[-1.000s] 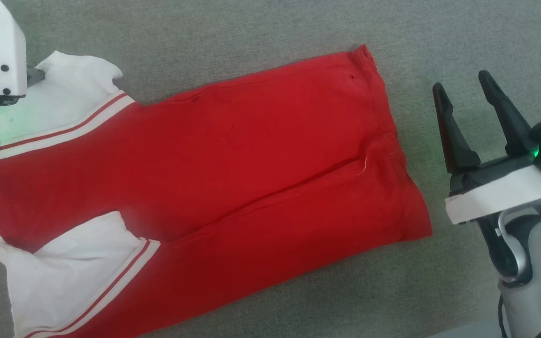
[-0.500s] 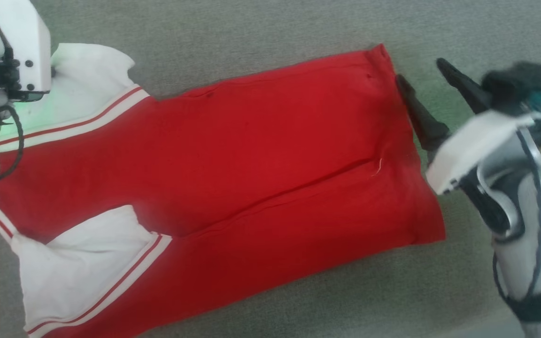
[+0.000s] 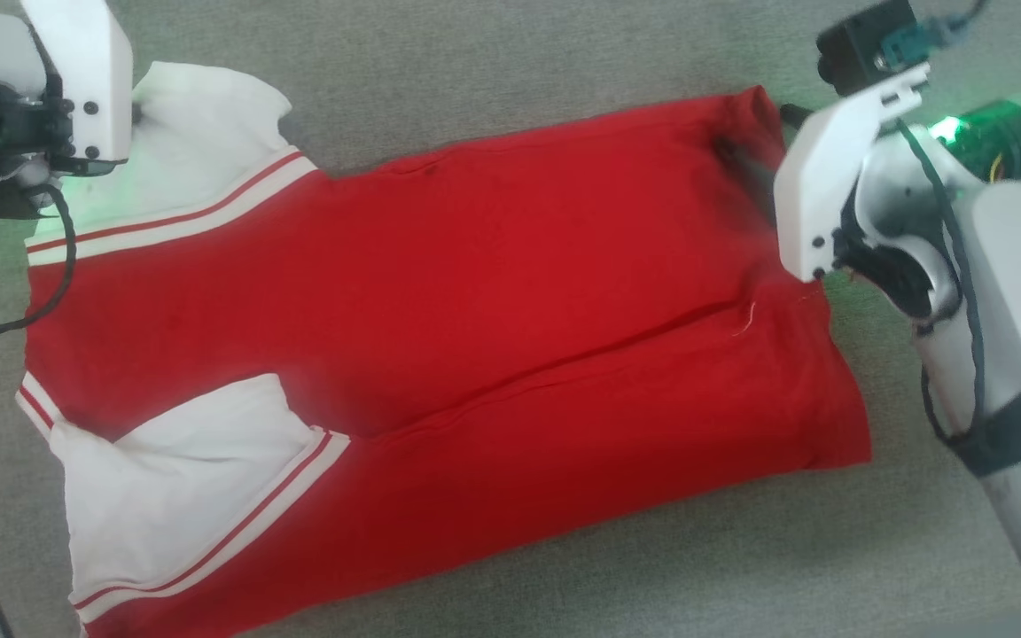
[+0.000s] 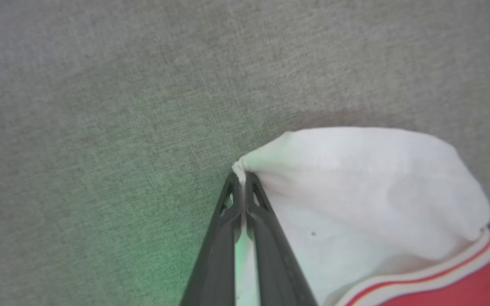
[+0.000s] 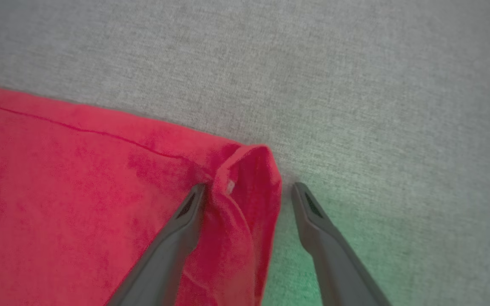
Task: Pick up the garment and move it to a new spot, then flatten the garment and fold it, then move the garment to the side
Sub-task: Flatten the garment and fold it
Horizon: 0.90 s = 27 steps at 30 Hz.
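The garment (image 3: 475, 301), a red shirt with white sleeves and red-white striped trim, lies folded lengthwise on the grey fabric surface. My left gripper (image 4: 241, 176) is shut on the tip of the upper white sleeve (image 4: 355, 187) at the far left; in the head view its white wrist housing (image 3: 76, 80) covers the fingers. My right gripper (image 5: 249, 189) stands open astride the garment's (image 5: 79, 191) far right corner: one finger rests on the red cloth, the other on the grey surface beside the hem. In the head view the right wrist (image 3: 830, 177) sits over that corner.
Grey woven surface (image 3: 564, 62) extends all around the garment, with free room above, below and to the right. A black cable (image 3: 41, 292) loops from the left wrist over the shirt's left edge. The right forearm (image 3: 1016, 310) angles in from the lower right.
The left gripper has shut on the white sleeve tip. The right arm has swung up and left from the open surface, tipping down over the garment's far right corner. The head camera shifted slightly.
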### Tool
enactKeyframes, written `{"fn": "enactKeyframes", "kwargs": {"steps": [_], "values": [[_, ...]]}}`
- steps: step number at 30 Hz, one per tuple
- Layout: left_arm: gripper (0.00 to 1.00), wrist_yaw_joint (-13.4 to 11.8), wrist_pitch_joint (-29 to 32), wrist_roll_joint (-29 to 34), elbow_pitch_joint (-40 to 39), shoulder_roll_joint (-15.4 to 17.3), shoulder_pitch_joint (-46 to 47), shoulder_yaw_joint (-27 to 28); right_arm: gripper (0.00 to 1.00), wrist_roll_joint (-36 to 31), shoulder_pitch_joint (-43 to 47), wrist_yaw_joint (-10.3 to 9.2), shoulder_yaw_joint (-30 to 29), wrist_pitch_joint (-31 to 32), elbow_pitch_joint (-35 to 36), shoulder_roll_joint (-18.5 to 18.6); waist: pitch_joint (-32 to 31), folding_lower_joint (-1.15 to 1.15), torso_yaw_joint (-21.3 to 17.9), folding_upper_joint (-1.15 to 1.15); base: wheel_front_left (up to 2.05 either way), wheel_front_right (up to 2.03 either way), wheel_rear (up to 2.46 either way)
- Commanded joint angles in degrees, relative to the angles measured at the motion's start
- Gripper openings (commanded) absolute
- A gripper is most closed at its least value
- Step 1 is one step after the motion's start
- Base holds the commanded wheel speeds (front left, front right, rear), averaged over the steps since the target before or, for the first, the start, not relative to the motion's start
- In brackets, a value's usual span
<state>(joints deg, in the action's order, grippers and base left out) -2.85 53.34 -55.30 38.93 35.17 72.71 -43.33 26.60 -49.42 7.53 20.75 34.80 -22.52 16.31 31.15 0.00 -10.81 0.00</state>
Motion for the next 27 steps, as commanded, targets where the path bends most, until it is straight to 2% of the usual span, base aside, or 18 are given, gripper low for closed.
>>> {"fn": "enactKeyframes", "kwargs": {"steps": [1, 2, 3, 4, 11, 19, 23, 27], "values": [[0.00, 0.3, -0.4, 1.0, 0.8, -1.0, -1.3, -0.8, 1.00, 0.3, -0.3, -0.09, 0.7, 0.4, -0.6, -0.1, 0.1, 0.00, 0.1, 0.00, 0.00, 0.00, 0.00], [0.00, 0.4, -0.8, 1.0, 0.9, -1.2, -1.1, -0.8, 1.00, 0.9, -1.1, -0.09, 1.4, 0.9, -1.9, 0.0, 0.1, 0.00, 0.3, 0.00, 0.00, 0.00, 0.00], [0.00, 0.7, -1.3, 0.9, 1.1, -1.4, -1.0, -0.8, 0.47, 1.5, -1.7, -0.09, 2.2, 1.4, -3.0, 0.1, 0.1, 0.00, 0.5, 0.00, 0.00, 0.00, 0.00], [0.00, 0.9, -1.8, 0.9, 1.2, -1.6, -0.9, -0.8, 0.00, 1.8, -2.4, -0.08, 3.5, 2.0, -3.9, 0.4, 0.0, 0.00, 0.7, 0.00, 0.00, 0.00, 0.00], [0.00, 2.7, -5.1, 1.0, 1.7, -2.7, 0.8, -0.4, 0.00, 4.2, -4.7, -0.11, 6.1, 0.6, -6.7, 3.5, -1.8, 0.00, 2.9, 0.00, 0.00, 0.00, 0.00], [0.00, 3.9, -5.7, 0.8, -0.4, -3.3, 1.0, -0.7, 0.00, 5.2, -2.4, -0.10, 7.0, -1.5, -4.9, 7.0, -6.0, 0.00, 6.4, 0.00, 0.00, 0.00, 0.00], [0.00, 3.1, -4.5, 0.5, -3.6, -3.2, -0.6, -1.4, 0.00, 5.7, 0.1, -0.10, 6.4, -1.5, -3.3, 9.2, -8.3, 0.00, 8.4, 0.00, 0.00, 0.00, 0.00], [0.00, 1.3, -2.5, 0.3, -8.5, -2.4, -2.8, -2.3, 0.00, 5.7, 3.1, -0.10, 5.5, -0.5, -1.0, 10.9, -10.5, 0.00, 10.2, 0.00, 0.00, 0.00, 0.00]]}}
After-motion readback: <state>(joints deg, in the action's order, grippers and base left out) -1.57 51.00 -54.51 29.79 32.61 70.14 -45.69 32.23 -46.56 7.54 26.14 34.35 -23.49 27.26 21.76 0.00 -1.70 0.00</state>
